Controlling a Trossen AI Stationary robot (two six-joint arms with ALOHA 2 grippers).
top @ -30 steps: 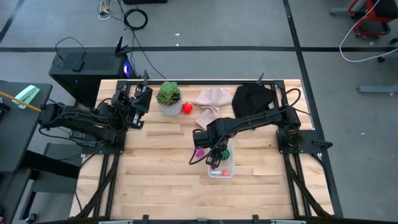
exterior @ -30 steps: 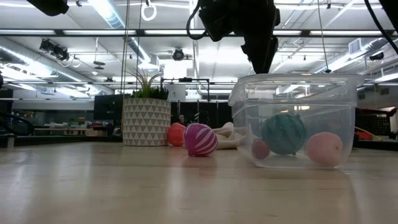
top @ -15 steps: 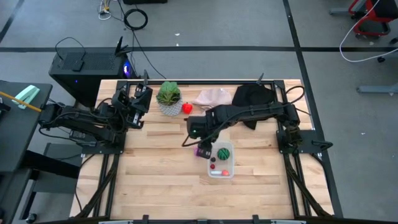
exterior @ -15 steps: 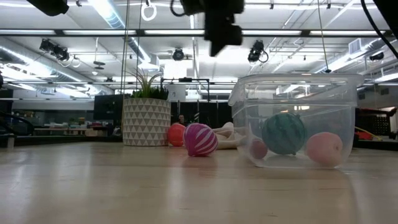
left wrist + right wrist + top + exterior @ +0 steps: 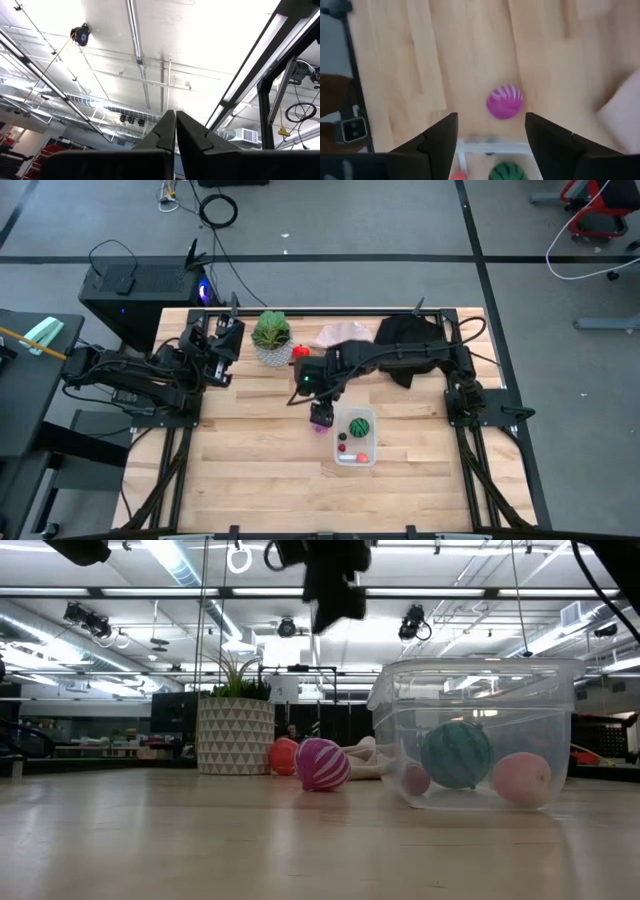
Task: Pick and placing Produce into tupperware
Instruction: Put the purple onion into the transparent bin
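Right claw has swung off the tupperware since a second ago and now hovers above the purple produce, fingers spread and empty. Left of the tupperware, the left claw waits well apart at the worktop edge, pressed together. That purple ball, white-striped, sits just beside the tupperware's left wall. It looks light, smooth, prone to rolling; a pinch across its middle seems best. Green, dark-red and pinkish-red pieces already lie inside.
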